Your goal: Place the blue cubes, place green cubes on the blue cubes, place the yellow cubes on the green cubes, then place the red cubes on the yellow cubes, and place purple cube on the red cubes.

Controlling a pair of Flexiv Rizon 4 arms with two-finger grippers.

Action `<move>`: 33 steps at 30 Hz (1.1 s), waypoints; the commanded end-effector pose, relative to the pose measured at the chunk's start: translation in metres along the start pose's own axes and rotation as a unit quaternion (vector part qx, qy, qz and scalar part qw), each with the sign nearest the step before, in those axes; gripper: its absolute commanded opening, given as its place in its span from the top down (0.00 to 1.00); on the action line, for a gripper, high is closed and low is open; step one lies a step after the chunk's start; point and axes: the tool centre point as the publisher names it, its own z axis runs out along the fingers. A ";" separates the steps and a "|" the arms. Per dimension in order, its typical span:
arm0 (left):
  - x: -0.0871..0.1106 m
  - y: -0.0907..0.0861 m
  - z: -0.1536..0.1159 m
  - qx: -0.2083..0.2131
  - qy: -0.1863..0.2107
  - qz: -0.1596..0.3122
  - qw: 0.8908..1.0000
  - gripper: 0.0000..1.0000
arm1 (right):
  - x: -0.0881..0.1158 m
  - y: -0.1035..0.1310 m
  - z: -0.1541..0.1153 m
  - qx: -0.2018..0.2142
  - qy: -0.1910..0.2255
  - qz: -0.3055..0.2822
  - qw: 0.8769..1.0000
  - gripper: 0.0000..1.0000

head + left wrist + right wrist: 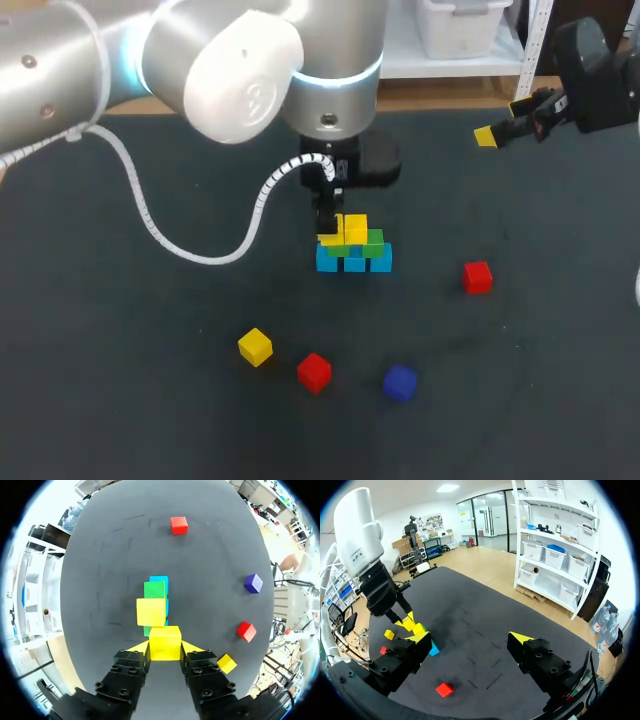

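Note:
A stack (355, 250) stands mid-table: blue cubes (353, 262) at the bottom, green cubes (374, 240) on them, and a yellow cube (356, 226) on top. My left gripper (330, 228) is right over the stack's left end, shut on a second yellow cube (165, 642) that sits level with the first yellow cube (151, 611). Loose on the table lie a yellow cube (255, 346), a red cube (314, 371), a purple cube (400, 382) and another red cube (477, 277). My right gripper (470, 639) hangs open and holds nothing at the far right (500, 125).
The loose cubes lie in an arc in front of and to the right of the stack. The left arm's white cable (190, 245) trails over the table left of the stack. The table's back edge (440, 95) lies behind the stack.

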 end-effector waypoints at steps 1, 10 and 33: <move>-0.002 0.003 0.000 0.000 0.008 0.001 1.000 1.00 | 0.000 -0.001 0.000 -0.002 -0.001 0.000 1.000 0.00; 0.000 0.005 0.003 0.002 0.009 -0.008 1.000 1.00 | 0.000 -0.001 0.000 -0.002 -0.001 0.000 1.000 0.00; 0.001 0.013 0.012 0.009 0.001 -0.012 1.000 1.00 | 0.000 -0.001 0.000 -0.002 -0.001 0.000 1.000 0.00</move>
